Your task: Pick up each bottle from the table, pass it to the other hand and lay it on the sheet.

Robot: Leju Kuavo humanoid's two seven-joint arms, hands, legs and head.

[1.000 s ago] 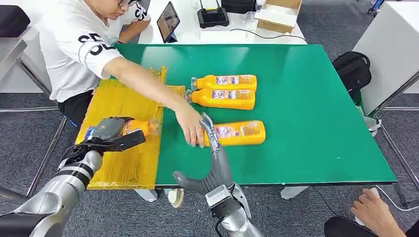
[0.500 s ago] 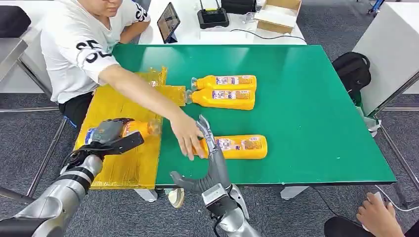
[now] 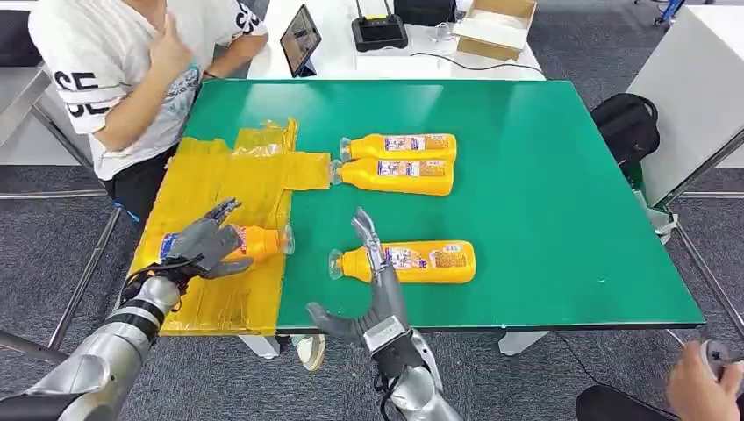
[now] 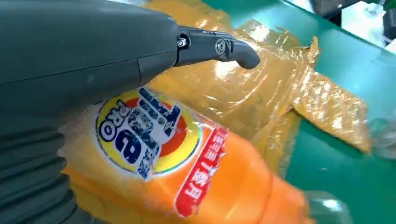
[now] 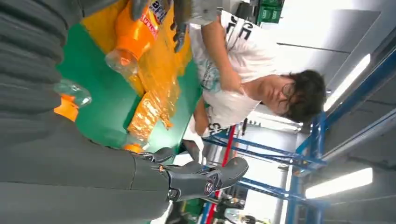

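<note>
Bottles are what I count first: one orange bottle (image 3: 250, 242) already lies on the yellow sheet (image 3: 219, 180), its cap end at the sheet's edge nearest the green desk (image 3: 544, 175). Three more remain on the bare desk. Two of them form a pair of bottles (image 3: 397, 161), touching side by side, just beyond the sheet's far corner. The third, the near bottle (image 3: 412, 260), lies alone near the desk's front edge, well apart from the sheet. By my judgement the task is about a quarter done, with three pick-ups, hand-overs and placements left.

My left hand (image 3: 203, 243) rests over the label end of the bottle on the sheet. Its fingers are spread and lifted, not wrapped round the body. In the left wrist view a finger (image 4: 219, 46) stands clear above the label, so I take this hand to be released, with the bottle lying on the sheet by its own weight. I cannot tell whether the palm touches it.

My right hand (image 3: 373, 281) stands upright at the front edge of the desk, just beside the neck of the near bottle, fingers stretched up and thumb out to the side. It is spread wide and grasps nothing. A person (image 3: 132, 61) sits past the sheet's far side, arm drawn in to the chest.
</note>
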